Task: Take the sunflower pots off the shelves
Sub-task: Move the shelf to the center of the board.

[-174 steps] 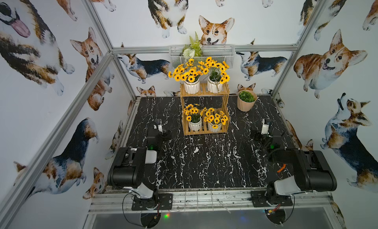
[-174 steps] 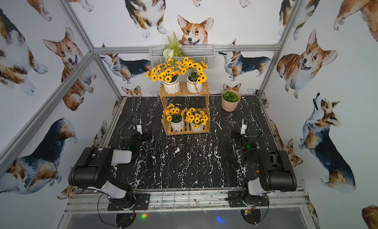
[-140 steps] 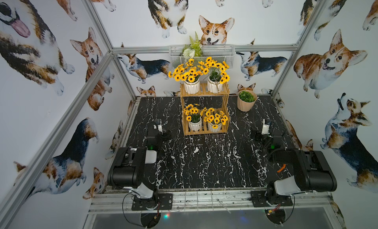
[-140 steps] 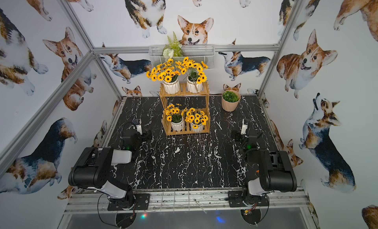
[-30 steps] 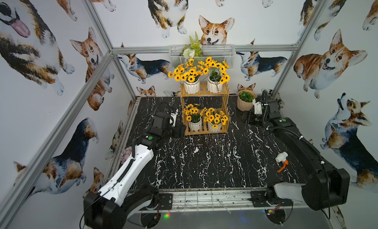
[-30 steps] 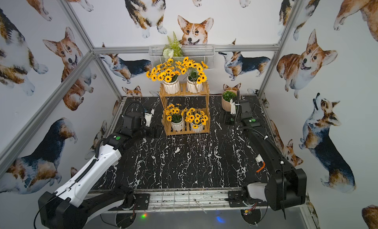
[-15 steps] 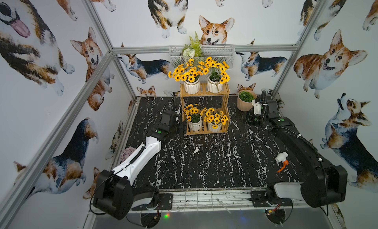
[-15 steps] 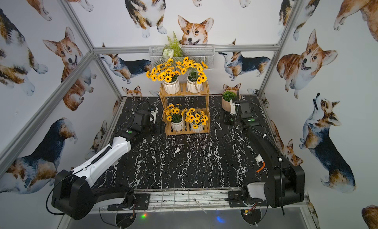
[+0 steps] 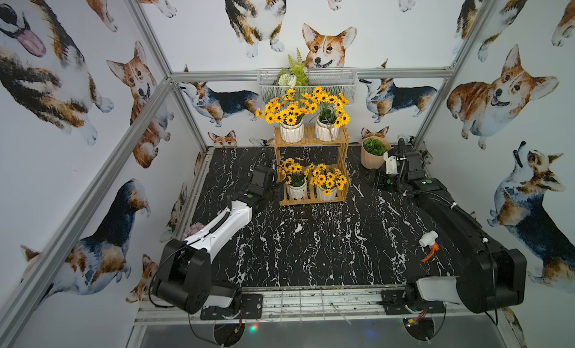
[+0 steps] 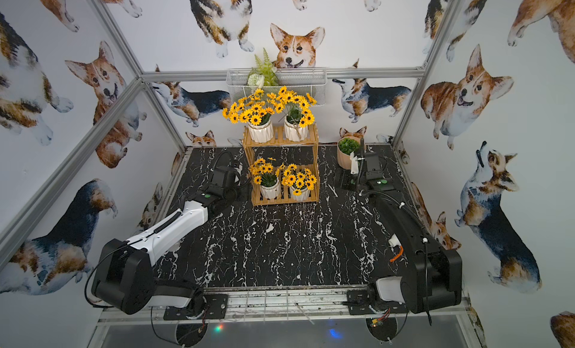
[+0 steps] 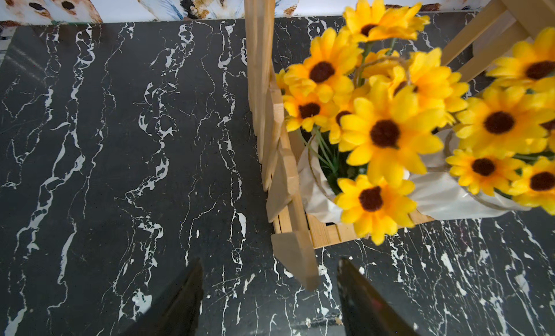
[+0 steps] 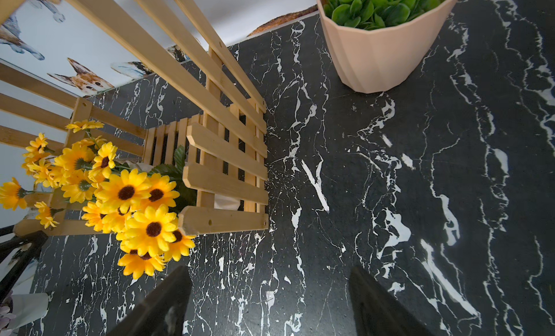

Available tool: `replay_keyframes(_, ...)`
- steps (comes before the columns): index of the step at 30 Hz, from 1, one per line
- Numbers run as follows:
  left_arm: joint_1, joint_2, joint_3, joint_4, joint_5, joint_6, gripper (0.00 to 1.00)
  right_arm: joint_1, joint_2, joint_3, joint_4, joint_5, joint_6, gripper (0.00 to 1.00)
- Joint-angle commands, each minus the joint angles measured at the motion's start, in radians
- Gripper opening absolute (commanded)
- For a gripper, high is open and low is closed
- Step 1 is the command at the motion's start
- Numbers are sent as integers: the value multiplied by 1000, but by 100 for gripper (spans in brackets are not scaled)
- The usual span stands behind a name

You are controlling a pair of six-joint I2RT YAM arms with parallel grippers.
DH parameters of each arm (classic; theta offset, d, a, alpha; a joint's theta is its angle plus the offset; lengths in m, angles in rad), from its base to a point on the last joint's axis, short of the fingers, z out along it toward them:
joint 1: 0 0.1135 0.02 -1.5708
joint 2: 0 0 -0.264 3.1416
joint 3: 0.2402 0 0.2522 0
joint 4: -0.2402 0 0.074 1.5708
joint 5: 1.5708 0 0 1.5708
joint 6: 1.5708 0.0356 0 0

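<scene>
All four sunflower pots are on the shelves, two on the top tier and two on the bottom. Each pair sits side by side with the flowers spilling past the rails. Nothing's been taken off yet, so I'd call this the approach for the first grab.

The left arm is down low at the left end of the shelves, right next to the bottom-left pot. In its wrist view the left jaws are apart with a medium gap and hold nothing, and the front corner post is just ahead of that gap. Going in low makes sense, since the top tier roofs over the bottom pots. The ends are slatted though, so my guess is that pot has to come out the open front.

The right arm has the right jaws wide and empty over bare desk, between the shelves and the beige pot. That's probably staging for the right-hand pots while staying out of the left arm's way.

Those floppy blooms could snag a post on the way out.
</scene>
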Motion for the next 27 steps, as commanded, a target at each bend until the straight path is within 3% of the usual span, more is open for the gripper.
replay_keyframes(1, -1, 22, 21, 41, -30, -17, 69, -2, 3, -2, 34, -5, 14, 85)
replay_keyframes(4, 0, 36, 30, 41, -46, -20, 66, -3, 4, -4, 36, -5, 14, 85)
replay_keyframes(7, -1, 45, 34, 46, -48, -20, 58, -3, 5, -5, 37, -5, 15, 84)
replay_keyframes(12, 0, 58, 34, 50, -62, -21, 34, -3, 5, -11, 40, 0, 11, 84)
replay_keyframes(22, -15, 53, 31, 32, -93, -16, 16, -3, 2, -26, 51, 6, 8, 83)
replay_keyframes(27, -46, 23, 14, 27, -174, -15, 11, -3, 1, -34, 58, 1, 7, 83)
